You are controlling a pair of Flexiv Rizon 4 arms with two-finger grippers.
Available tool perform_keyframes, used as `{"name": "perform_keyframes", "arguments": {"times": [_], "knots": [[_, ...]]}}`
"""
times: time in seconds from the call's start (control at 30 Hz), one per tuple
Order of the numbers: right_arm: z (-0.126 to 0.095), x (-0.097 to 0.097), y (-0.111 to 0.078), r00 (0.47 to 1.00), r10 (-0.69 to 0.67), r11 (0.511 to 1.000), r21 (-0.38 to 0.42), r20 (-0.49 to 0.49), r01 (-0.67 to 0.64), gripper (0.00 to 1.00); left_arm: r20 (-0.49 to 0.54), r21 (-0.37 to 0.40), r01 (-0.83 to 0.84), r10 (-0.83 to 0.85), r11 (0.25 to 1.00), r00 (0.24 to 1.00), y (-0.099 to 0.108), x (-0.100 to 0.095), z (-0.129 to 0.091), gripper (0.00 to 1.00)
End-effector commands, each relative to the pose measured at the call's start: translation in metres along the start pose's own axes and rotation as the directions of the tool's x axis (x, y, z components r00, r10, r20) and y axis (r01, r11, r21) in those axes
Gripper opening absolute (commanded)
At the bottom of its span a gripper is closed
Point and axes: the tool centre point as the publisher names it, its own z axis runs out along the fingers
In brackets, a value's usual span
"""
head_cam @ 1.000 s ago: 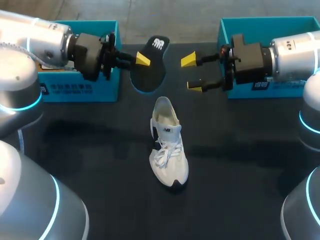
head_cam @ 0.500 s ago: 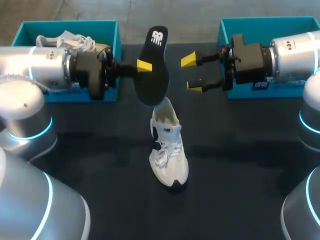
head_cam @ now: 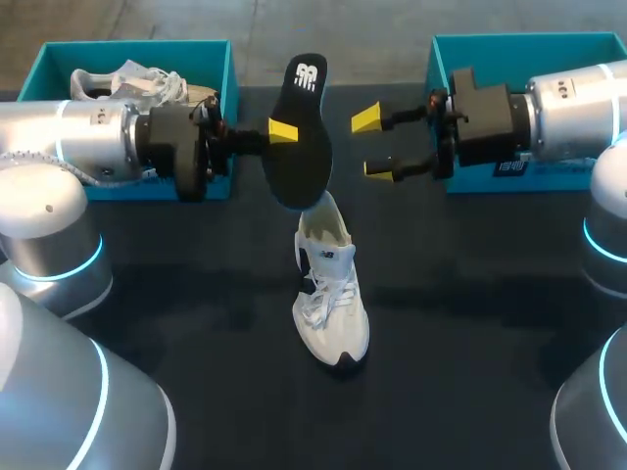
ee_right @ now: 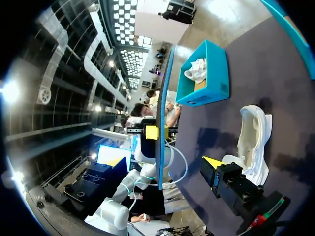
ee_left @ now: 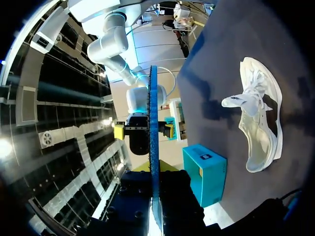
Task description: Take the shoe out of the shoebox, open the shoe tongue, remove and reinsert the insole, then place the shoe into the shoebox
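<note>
insole (head_cam: pixel 304 149): white logo (head_cam: pixel 308 75), in left jaws | shoe (head_cam: pixel 328 294): on table (head_cam: pixel 490 343)

left claw (head_cam: pixel 286 131), 1 fingertip hidden behind insole (head_cam: pixel 304 98)

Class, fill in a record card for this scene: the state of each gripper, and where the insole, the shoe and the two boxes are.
Left gripper: shut on the insole, holding it up off the table
Right gripper: open, holding nothing, beside the insole
Shoe: white, standing on the table between the arms
Left box: blue, holds another shoe
Right box: blue, behind the right gripper
</note>
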Motion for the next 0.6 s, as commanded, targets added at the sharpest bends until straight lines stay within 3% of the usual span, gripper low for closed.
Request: {"name": "perform_keyframes", "arguments": {"times": [0.03, 0.4, 0.53, 0.6], "knots": [[0.021, -0.001, 0.006, 1.0, 0.007, 1.0, -0.006, 0.006, -0.007, 1.0, 0.007, -0.004, -0.004, 0.004, 1.0, 1.0, -0.001, 0.001, 0.005, 0.0], [0.047, 0.006, 0.009, 1.0, -0.008, 1.0, 0.021, -0.012, 0.008, 1.0, 0.027, -0.024, 0.0, 0.0, 1.0, 1.0, 0.002, 0.001, 0.014, 0.0], [0.053, 0.005, 0.009, 1.0, -0.005, 1.0, 0.028, -0.015, 0.006, 0.89, 0.032, -0.021, 0.003, -0.002, 1.0, 0.999, 0.001, 0.001, 0.017, 0.0], [0.055, 0.004, 0.008, 1.0, -0.001, 1.0, 0.03, -0.015, 0.002, 0.73, 0.036, -0.021, 0.001, 0.0, 1.0, 0.999, 0.001, 0.0, 0.018, 0.0]]}}
